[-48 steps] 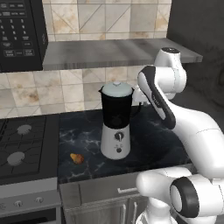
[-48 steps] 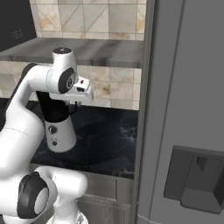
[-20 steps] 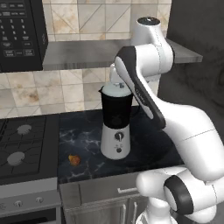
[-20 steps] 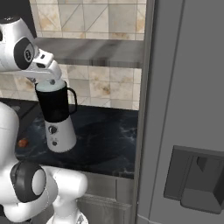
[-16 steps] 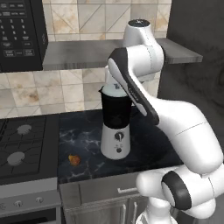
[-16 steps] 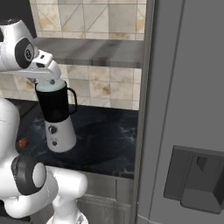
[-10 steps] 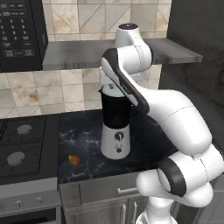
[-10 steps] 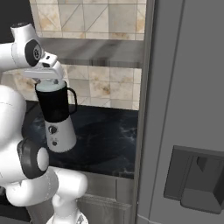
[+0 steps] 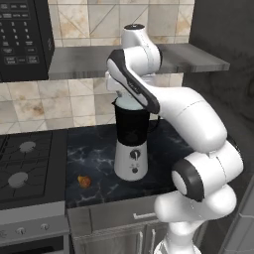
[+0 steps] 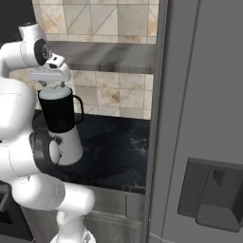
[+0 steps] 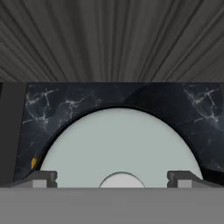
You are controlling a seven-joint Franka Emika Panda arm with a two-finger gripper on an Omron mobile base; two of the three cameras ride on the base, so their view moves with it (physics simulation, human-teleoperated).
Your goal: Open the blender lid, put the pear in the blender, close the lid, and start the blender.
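The blender [image 9: 131, 149] stands on the dark marble counter [image 9: 94, 151], a near-black jar on a white base with a knob. Its pale blender lid [image 9: 127, 103] sits shut on the jar. In the hand view the blender lid [image 11: 118, 142] spreads wide below me with its small knob [image 11: 121, 179] centred. My gripper [image 11: 111, 178] hangs open straight above that knob, fingertips [image 11: 42, 177] wide to either side and nothing held. From the right, the gripper [image 10: 51, 84] hovers just over the lid [image 10: 54, 91]. The small orange pear [image 9: 84, 181] lies on the counter left of the blender; a sliver of the pear [image 11: 33, 162] peeks past the lid.
A gas stove [image 9: 25, 171] adjoins the counter on the left, with a black microwave [image 9: 22, 39] above it. A grey shelf [image 9: 163, 57] runs over the blender, close above my hand. A tall dark fridge [image 10: 199, 118] walls off the right side.
The arm has swung left, and the hand has settled over the blender lid. Blender and pear have not moved. The gripper stays open.
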